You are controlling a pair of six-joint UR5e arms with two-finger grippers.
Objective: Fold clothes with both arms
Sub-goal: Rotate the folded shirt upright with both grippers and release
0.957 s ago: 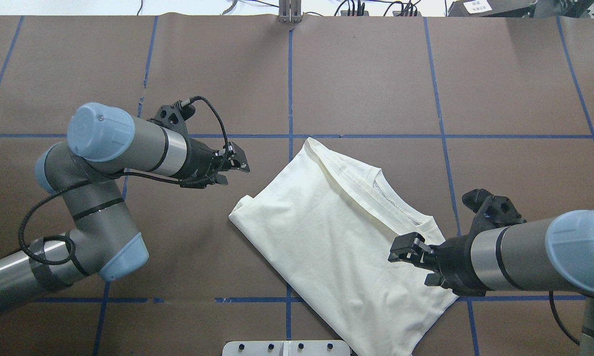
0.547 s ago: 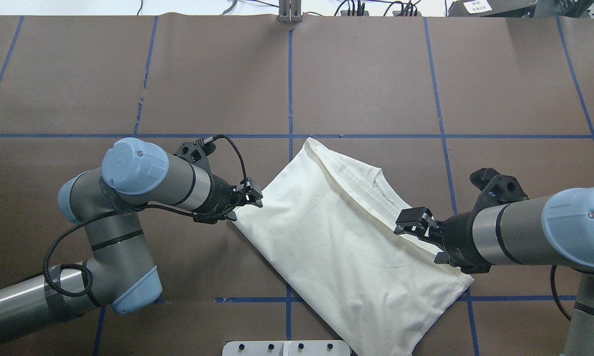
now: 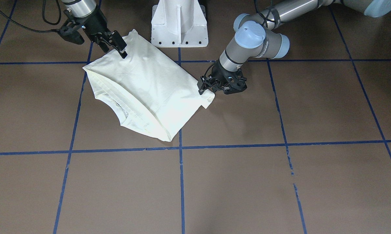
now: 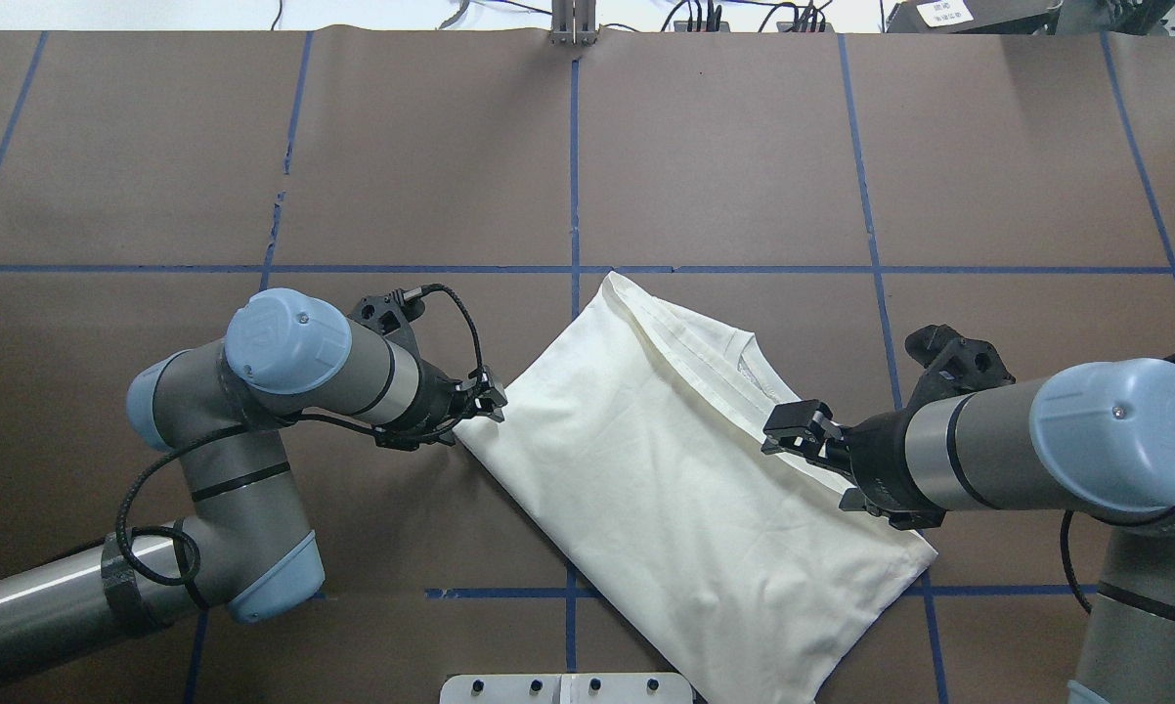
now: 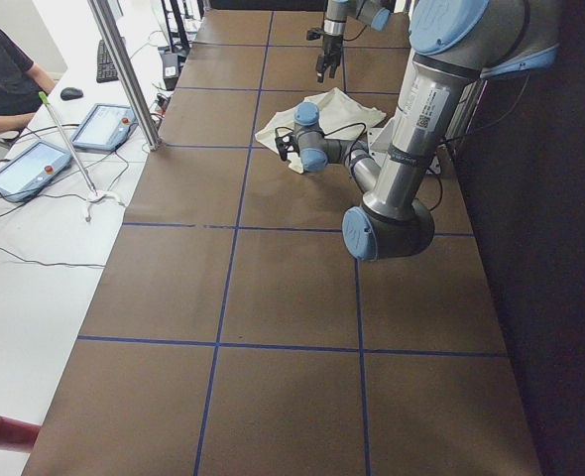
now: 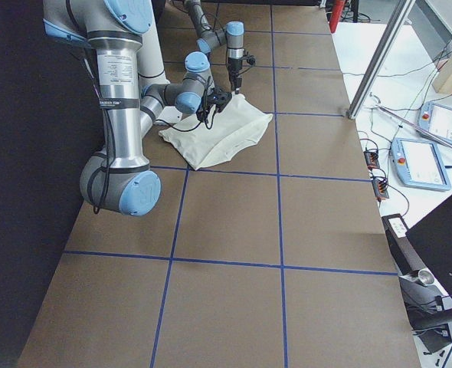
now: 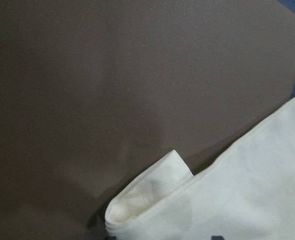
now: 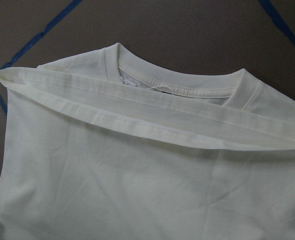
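Brown and crossed by blue tape lines (image 4: 575, 147), the table (image 4: 724, 147) carries the folded shirt (image 4: 646, 460) slantwise, plain side up, by the middle of its robot-side edge. Within the last second the left gripper (image 4: 487, 403) has swung in to the shirt's left corner and the right gripper (image 4: 791, 430) has moved up its right edge. Both show parted jaws holding nothing, so a grasp by the left gripper alone looks due.
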